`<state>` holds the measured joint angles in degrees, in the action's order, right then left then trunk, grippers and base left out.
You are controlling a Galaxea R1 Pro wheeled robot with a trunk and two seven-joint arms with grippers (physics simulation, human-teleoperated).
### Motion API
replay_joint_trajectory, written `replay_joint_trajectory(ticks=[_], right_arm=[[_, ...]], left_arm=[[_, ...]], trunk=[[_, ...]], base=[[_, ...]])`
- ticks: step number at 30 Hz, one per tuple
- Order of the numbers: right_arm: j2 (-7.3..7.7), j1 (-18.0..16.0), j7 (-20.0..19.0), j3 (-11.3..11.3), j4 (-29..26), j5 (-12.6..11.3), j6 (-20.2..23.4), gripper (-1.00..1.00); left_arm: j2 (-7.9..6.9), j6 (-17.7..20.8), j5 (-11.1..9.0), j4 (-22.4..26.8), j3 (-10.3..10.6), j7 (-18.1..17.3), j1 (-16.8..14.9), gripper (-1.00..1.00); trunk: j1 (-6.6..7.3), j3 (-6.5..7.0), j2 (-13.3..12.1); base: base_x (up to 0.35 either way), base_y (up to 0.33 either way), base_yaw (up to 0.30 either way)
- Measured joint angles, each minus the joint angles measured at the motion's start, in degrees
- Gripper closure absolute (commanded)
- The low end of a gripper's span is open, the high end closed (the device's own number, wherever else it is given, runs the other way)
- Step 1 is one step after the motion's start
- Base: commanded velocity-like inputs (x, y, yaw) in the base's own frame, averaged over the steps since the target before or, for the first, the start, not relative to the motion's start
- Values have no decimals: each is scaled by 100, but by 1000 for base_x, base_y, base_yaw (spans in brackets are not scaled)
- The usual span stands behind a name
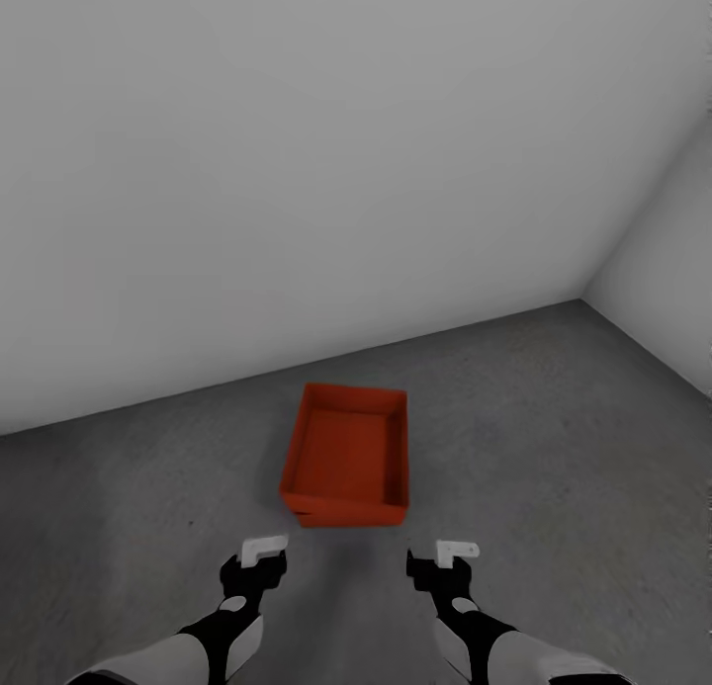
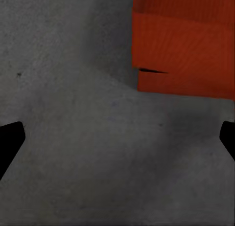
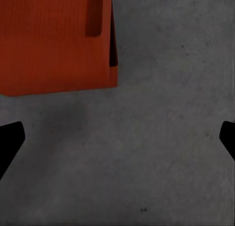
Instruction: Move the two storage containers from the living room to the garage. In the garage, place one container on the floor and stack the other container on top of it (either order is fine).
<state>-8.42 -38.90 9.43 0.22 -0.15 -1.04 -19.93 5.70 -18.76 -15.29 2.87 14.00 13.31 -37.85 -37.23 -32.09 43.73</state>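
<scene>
- Head view: the two storage containers (image 1: pixel 346 458) sit stacked on the dark grey concrete floor (image 1: pixel 554 448) of the garage, one nested on the other so that just a sliver of the lower bin peeks out at the near left corner under the upper one.
- The stack stands a little out from the grey wall (image 1: pixel 297 171), not touching it, and well apart from the room's corner on the right.
- The upper bin is open at the top and holds nothing.
- The left gripper (image 1: pixel 259 556) hangs above the floor just short of the stack's near left corner, apart from it; the right gripper (image 1: pixel 445 558) hangs likewise off the near right corner.
- Left wrist view: the black fingers (image 2: pixel 10 140) stand wide apart at the picture's edges, released, with bare concrete between them and the orange-red stack (a dark slit marks the seam between the two bins) beyond them.
- Right wrist view: its fingers (image 3: pixel 10 140) are likewise spread and grasp nothing; the corner of the stack lies past them on the floor.
</scene>
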Motion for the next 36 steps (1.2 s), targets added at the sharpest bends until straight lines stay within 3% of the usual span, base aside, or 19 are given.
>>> replay_joint_trajectory(ticks=[18,36], right_arm=[[0,0,0,0,-1,0,0,-100],[0,0,0,0,0,0,0,-100]], left_arm=[[0,-4,11,0,0,-5,0,-100],[0,-13,26,0,0,-6,1,-100]], trunk=[[1,0,0],[4,0,1]], base=[[-327,0,0],[-28,0,0]])
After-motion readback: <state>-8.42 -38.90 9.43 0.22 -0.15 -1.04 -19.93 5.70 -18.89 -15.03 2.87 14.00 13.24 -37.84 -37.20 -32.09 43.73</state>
